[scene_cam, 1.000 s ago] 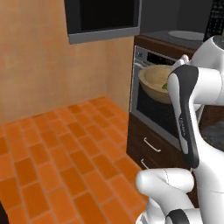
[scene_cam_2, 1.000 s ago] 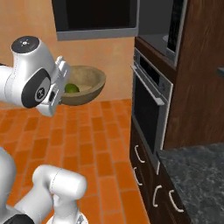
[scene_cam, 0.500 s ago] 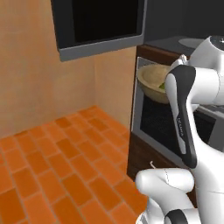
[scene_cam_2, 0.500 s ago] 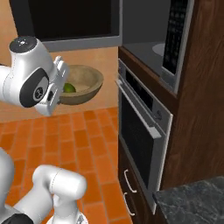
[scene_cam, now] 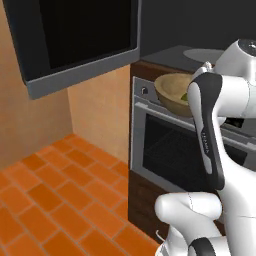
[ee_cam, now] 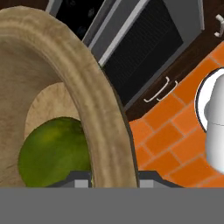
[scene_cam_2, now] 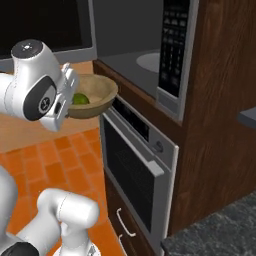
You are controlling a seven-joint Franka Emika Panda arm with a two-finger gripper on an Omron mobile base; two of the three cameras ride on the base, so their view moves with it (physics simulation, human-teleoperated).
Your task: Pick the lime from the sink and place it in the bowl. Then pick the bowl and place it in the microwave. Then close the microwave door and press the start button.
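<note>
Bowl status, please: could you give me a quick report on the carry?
Gripper clamped on bowl rim, bowl aloft. Lime sits inside. Microwave cavity open ahead; oven below it, nothing between.

An orange brick-pattern floor meets a plain tan wall. A steel oven with a dark window sits in dark brown wood cabinetry, with curved metal drawer handles below it. A speckled dark stone counter shows at lower right.
</note>
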